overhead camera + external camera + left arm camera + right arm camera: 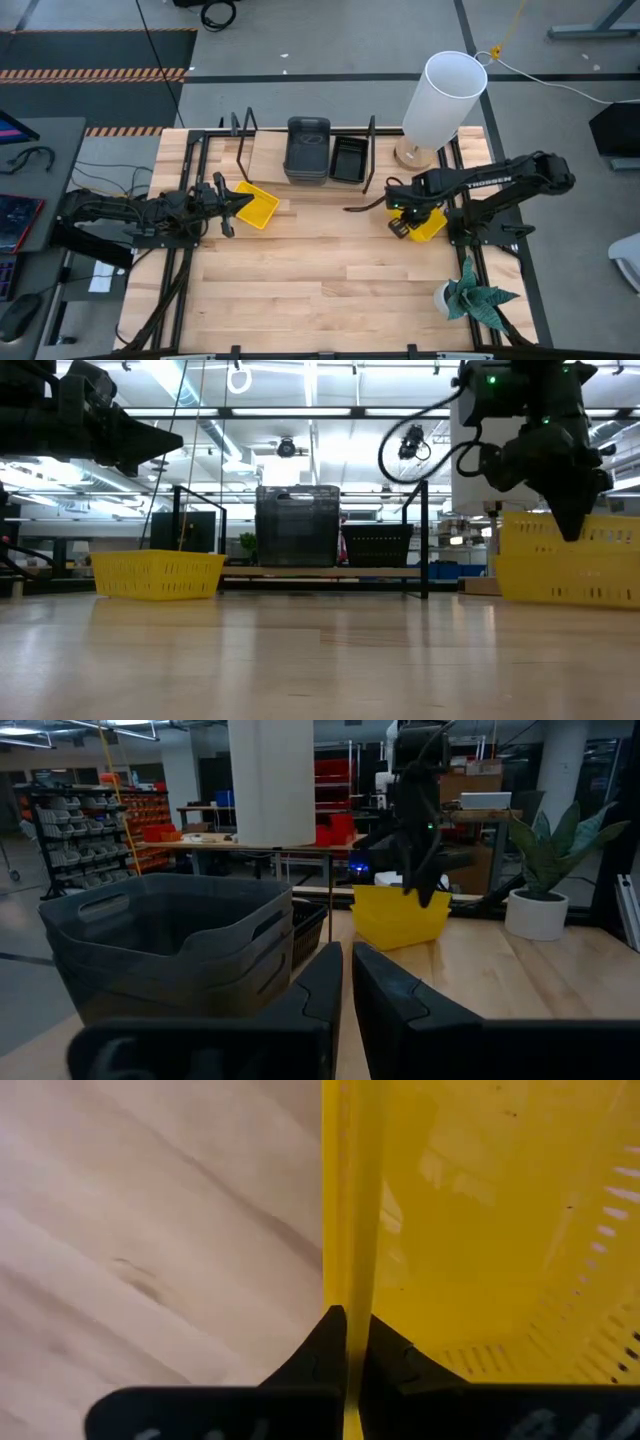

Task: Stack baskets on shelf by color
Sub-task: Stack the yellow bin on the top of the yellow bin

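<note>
One yellow basket (258,206) lies on the table in front of the shelf's left end. My left gripper (226,206) hovers shut above its left part, raised above the table (165,438), touching nothing. A second yellow basket (430,226) sits at the right, with my right gripper (403,222) shut on it. On the shelf (268,160) stand stacked dark grey baskets (307,150) and, to their right, a black slotted basket (348,158). The left wrist view shows the grey stack (170,945) close ahead and the black basket (308,925) behind it. My right gripper (348,1320) pinches the yellow basket's upright side wall (348,1200), on the side toward the table's left. One finger is inside the basket and one outside. The fingers come from above, pointing down (575,525). The basket (565,560) sits on another yellow basket, which stands on the table.
A tall white cylinder lamp (445,100) stands at the shelf's right end, close behind my right arm. A potted plant (472,297) is near the table's right front corner. Black shelf uprights (371,150) rise beside the black basket. Bare tabletop (320,270) spans the middle and near side.
</note>
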